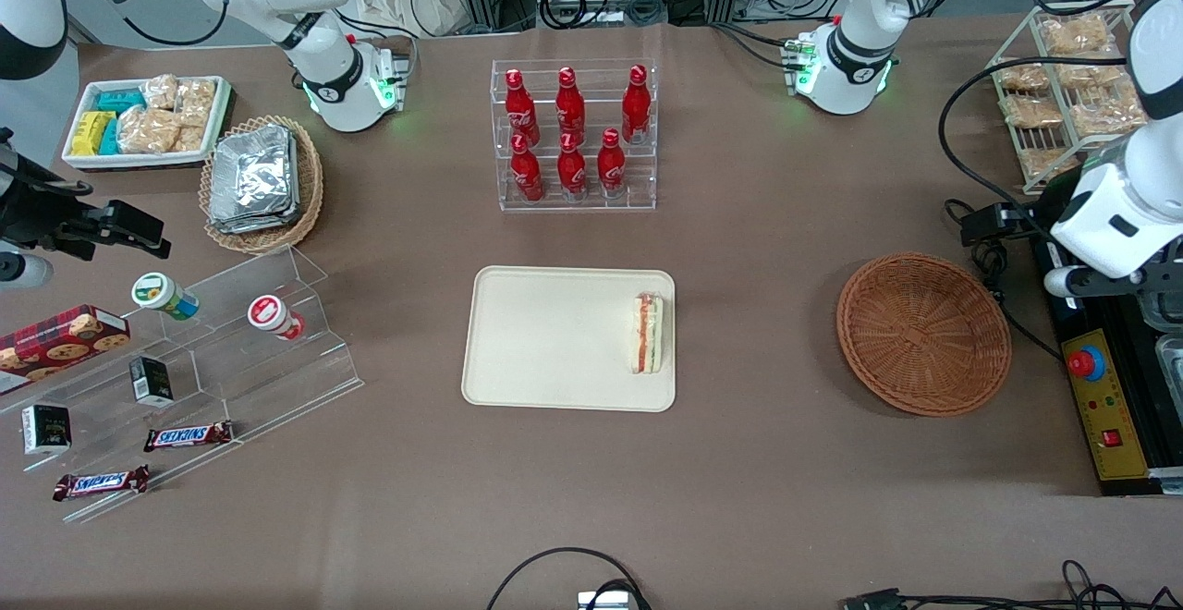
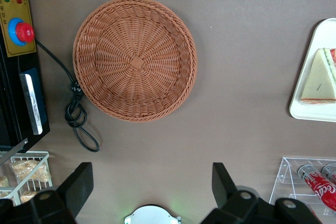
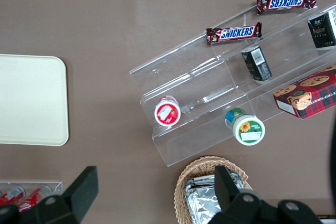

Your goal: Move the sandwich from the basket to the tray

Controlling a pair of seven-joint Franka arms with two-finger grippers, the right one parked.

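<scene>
The sandwich (image 1: 648,333) lies on the tray (image 1: 554,342), well apart from the hand (image 2: 149,190). The hand hangs wide open and holds nothing, above the bench beside the basket (image 2: 135,59).

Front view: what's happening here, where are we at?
The sandwich already lies on the tray, near the tray edge that faces the basket, and the basket holds nothing. The left arm's gripper is open and holds nothing, raised above the table beside the basket at the working arm's end. Judging by how things lie, the placing looks done.
</scene>
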